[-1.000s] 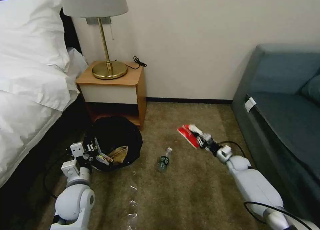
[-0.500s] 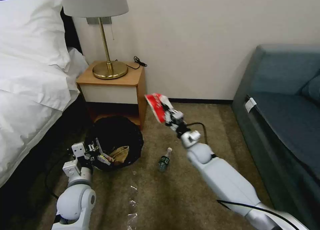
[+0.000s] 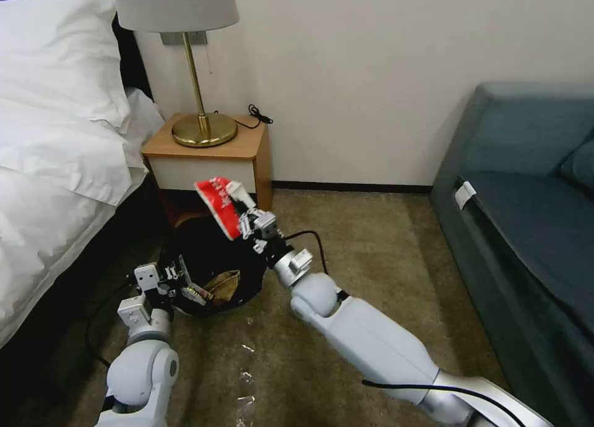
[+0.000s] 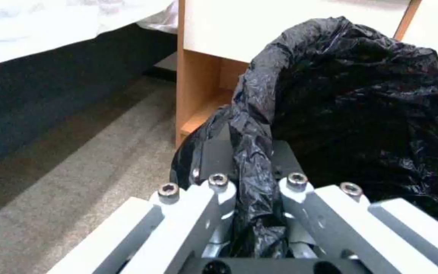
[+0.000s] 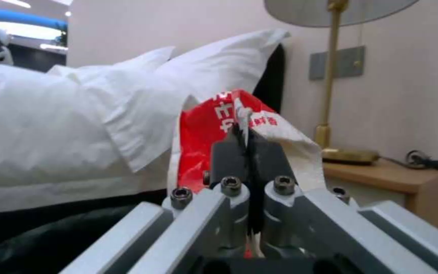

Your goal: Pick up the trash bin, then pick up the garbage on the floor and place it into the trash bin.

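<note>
The trash bin (image 3: pixel 207 254), lined with a crinkly black bag, sits in front of the nightstand. My left gripper (image 3: pixel 179 277) is shut on its near rim, and the left wrist view has the bag's fold (image 4: pixel 252 152) pinched between the jaws. Inside the bin lie a crumpled brown paper bag (image 3: pixel 224 284) and a shiny wrapper (image 3: pixel 193 294). My right gripper (image 3: pixel 245 219) hangs just above the bin's far side, shut on the red-and-white packet (image 3: pixel 219 207), whose crumpled edge (image 5: pixel 214 125) is clamped in the right wrist view. The right arm hides the bottle.
A wooden nightstand (image 3: pixel 207 158) with a brass lamp (image 3: pixel 201 127) stands right behind the bin. The white bed (image 3: pixel 55 155) fills the left side and a blue-grey sofa (image 3: pixel 526 210) the right. Clear plastic scraps (image 3: pixel 245 377) lie on the brown carpet.
My right arm has swung left and up with the packet, from mid-floor to above the bin, and now covers the bottle. The left gripper has stayed on the bin's rim.
</note>
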